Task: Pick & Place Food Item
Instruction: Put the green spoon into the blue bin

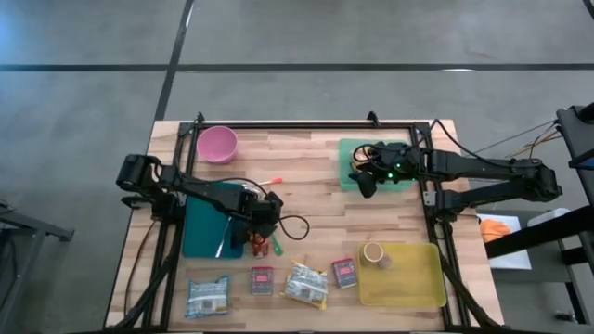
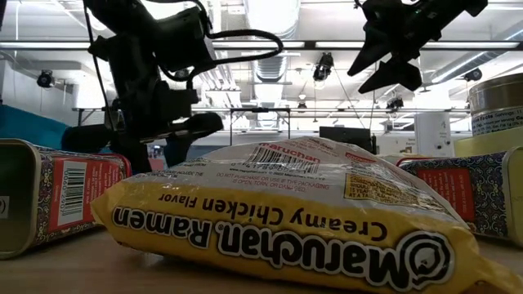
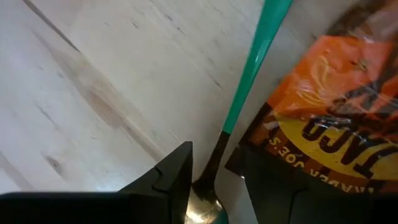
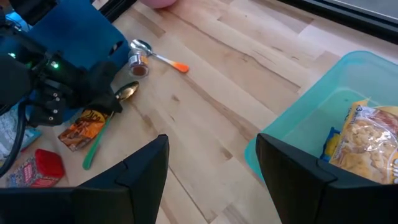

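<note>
Left gripper (image 1: 261, 243) down low at the right edge of the blue tray (image 1: 200, 237), fingers partly apart, straddling the green-handled spoon (image 4: 107, 132) with its bowl between the fingertips; a firm grip on it — cannot tell. Orange snack packet (image 4: 81, 129) lying just left of that spoon, touching it. Right gripper (image 1: 368, 186) hovering at the near left corner of the teal bin (image 1: 347, 148), far right, jaws wide apart, nothing between them. Yellow packet (image 4: 368, 144) resting inside the bin. Ramen pack (image 2: 278, 216) flat on the near table.

Bright even overhead light; blurred foreground.
</note>
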You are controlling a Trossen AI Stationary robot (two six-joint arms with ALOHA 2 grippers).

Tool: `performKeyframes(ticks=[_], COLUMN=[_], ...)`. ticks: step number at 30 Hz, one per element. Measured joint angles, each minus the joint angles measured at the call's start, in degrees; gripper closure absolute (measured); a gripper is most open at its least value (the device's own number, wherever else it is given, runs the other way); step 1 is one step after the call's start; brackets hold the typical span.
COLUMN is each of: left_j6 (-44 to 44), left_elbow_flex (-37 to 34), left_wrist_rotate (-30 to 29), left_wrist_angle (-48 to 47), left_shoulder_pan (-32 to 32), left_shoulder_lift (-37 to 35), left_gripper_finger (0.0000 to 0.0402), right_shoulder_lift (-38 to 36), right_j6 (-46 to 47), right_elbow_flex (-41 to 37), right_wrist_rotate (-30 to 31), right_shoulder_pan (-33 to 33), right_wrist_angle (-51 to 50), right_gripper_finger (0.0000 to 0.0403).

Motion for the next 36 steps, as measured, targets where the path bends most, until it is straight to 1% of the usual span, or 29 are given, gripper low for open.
performKeyframes(ticks=[3,11,13,21,26,36], left_j6=[0.0,0.0,0.0,-0.2,-1.9,-2.7], left_elbow_flex=[0.0,1.3,1.9,2.3,2.8,8.7], left_wrist_rotate=[0.0,0.0,0.1,0.4,0.1,0.0], left_wrist_angle=[0.0,-0.5,-1.3,-2.1,-2.2,-4.8], left_shoulder_pan=[0.0,0.0,0.0,-0.1,-0.1,-0.1], left_shoulder_lift=[0.0,0.0,0.0,0.0,-0.4,-0.9], left_gripper_finger=[0.0285,0.0377,0.039,0.0396,0.0397,0.0398], right_shoulder_lift=[0.0,0.0,0.0,0.0,0.0,0.0], right_j6=[0.0,0.0,0.0,0.0,0.0,0.0], right_elbow_flex=[0.0,0.0,0.0,0.0,0.0,0.0], right_wrist_rotate=[0.0,0.0,0.0,0.0,0.0,0.0], right_shoulder_pan=[0.0,0.0,0.0,0.0,0.0,0.0], right_wrist_angle=[0.0,0.0,0.0,0.0,0.0,-0.1], right_gripper_finger=[0.0166,0.0166,0.0166,0.0166,0.0166,0.0166])
